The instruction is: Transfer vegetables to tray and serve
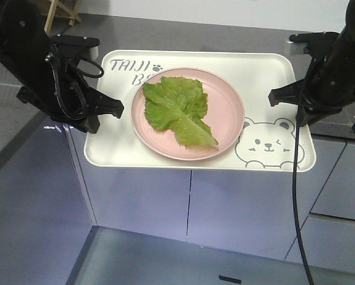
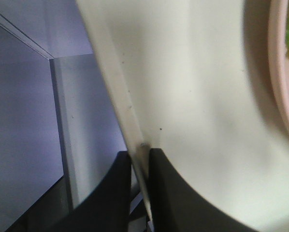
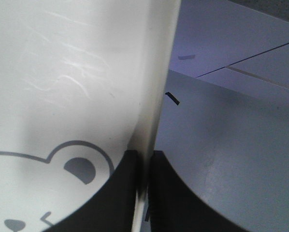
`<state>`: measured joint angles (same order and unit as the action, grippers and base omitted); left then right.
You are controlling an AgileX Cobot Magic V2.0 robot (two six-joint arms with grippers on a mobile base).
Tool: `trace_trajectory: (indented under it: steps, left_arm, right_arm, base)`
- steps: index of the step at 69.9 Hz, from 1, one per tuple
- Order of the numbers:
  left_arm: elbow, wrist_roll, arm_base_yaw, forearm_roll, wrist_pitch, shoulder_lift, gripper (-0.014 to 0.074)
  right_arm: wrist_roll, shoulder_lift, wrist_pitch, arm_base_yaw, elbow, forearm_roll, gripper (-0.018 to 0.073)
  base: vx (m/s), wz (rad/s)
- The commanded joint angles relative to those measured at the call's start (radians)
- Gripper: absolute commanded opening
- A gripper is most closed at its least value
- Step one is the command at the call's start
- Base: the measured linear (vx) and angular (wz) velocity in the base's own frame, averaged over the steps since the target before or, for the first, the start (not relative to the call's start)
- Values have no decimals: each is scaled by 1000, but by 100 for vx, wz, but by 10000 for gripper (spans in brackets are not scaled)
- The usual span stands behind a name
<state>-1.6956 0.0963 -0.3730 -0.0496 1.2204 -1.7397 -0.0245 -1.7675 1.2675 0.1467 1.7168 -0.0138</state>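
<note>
Bright green crinkly lettuce leaf (image 1: 176,110) lies flat on round pink plate (image 1: 228,113) atop cream-white rectangular plastic tray (image 1: 266,77). The left gripper (image 2: 140,153) and right gripper (image 3: 145,155) pinch the tray's opposite rims.

Looks like a kitchen to me: a dark grey counter (image 1: 225,32) runs above glossy pale lilac cabinet doors (image 1: 237,208), flat-fronted, with thin seams between them.

The front-facing camera looked steeply down on the whole tray (image 1: 266,77) from its near side, while each wrist camera sat very close over one short rim of that tray, the left by the pink plate (image 2: 281,72), the right by the bear drawing (image 3: 80,170), both rims shared with the front view.
</note>
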Motion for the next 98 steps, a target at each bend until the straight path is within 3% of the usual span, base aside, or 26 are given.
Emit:
trace_trajectory:
  steps: [1,98]
  left_arm:
    - [-38,-24,-16,-79,-77,61,-6]
    - [-38,-24,-16,-80,-77,61,-6]
  right_arm:
    - [25,52,15,10,32,60,-6]
    - [25,52,15,10,32,60,-6]
  base:
    - [-2,-12]
    - [-1,-12]
